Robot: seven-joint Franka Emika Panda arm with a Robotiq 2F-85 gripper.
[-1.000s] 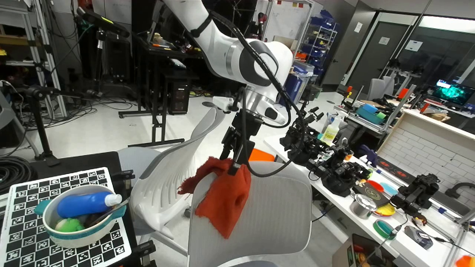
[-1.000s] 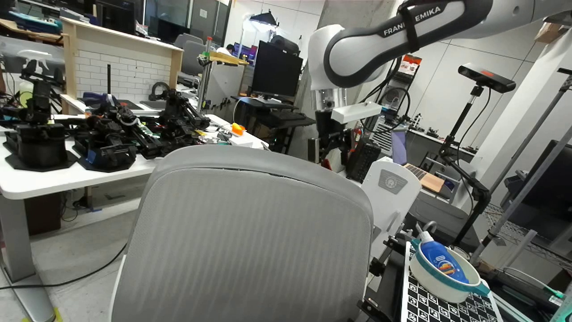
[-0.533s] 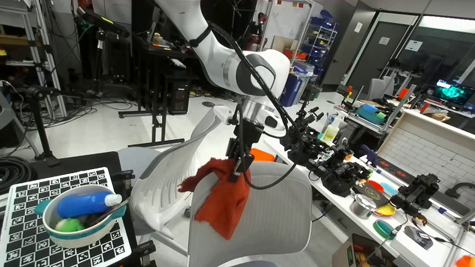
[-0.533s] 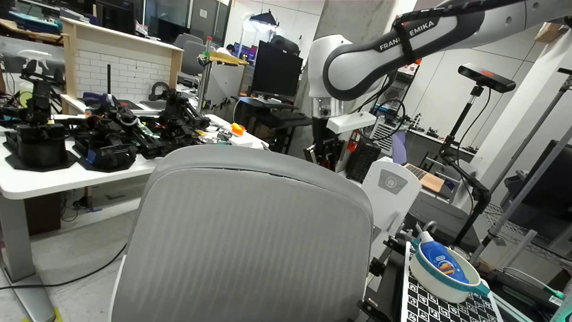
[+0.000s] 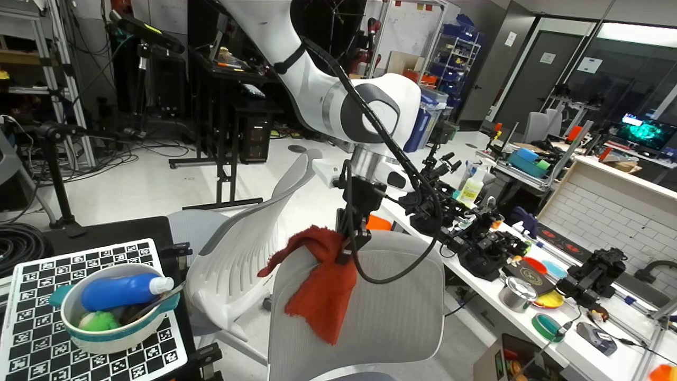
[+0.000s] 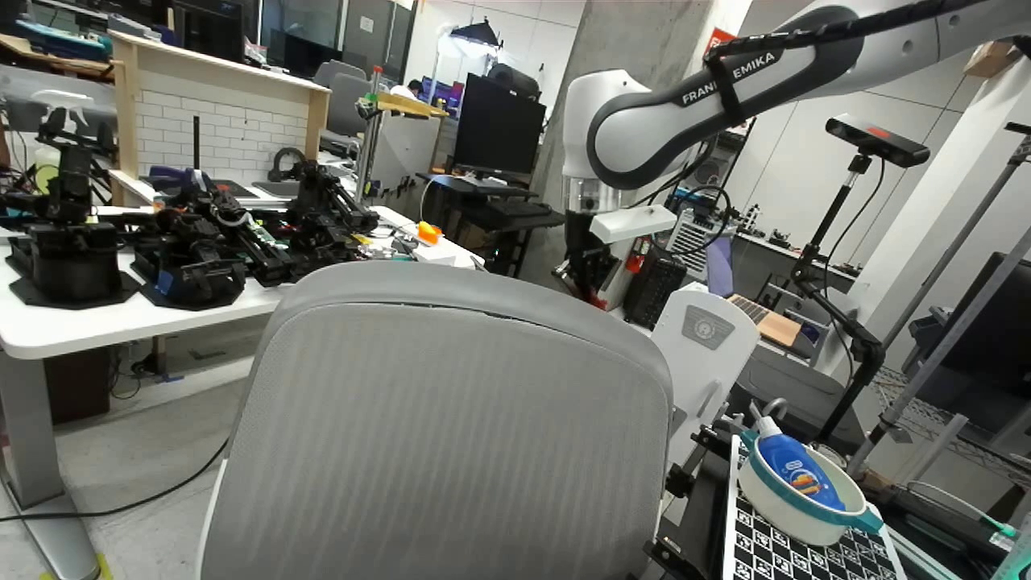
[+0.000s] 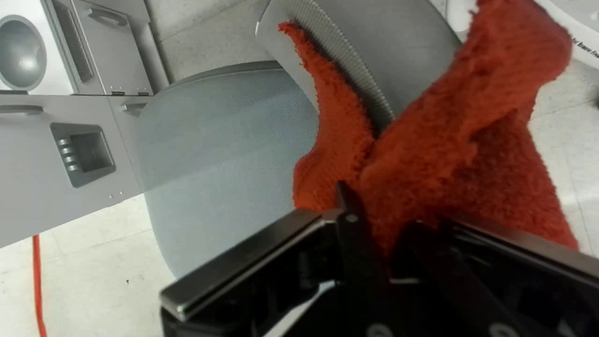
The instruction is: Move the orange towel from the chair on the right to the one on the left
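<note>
The orange towel (image 5: 325,301) hangs over the left upper corner of the right chair's grey backrest (image 5: 396,301) in an exterior view. My gripper (image 5: 347,246) points down into the towel's upper part and is shut on it. From the wrist, the towel (image 7: 449,140) fills the narrow gap of the gripper (image 7: 381,217); the right fingertip is dark and partly hidden. To the left stands the other chair (image 5: 232,270), turned sideways. In an exterior view, a grey chair back (image 6: 451,435) hides nearly all of the towel; just a red patch shows under the gripper (image 6: 581,290).
A pot (image 5: 113,338) with a blue bottle (image 5: 119,292) sits on a checkered board at the left. On the right, a white table (image 5: 492,312) carries several black robot arms. A grey toy kitchen (image 7: 61,201) shows in the wrist view. A cable (image 5: 394,280) loops beside my gripper.
My gripper has come down, moved slightly right and shut on the towel. The towel has been drawn a little to the right on the chair back.
</note>
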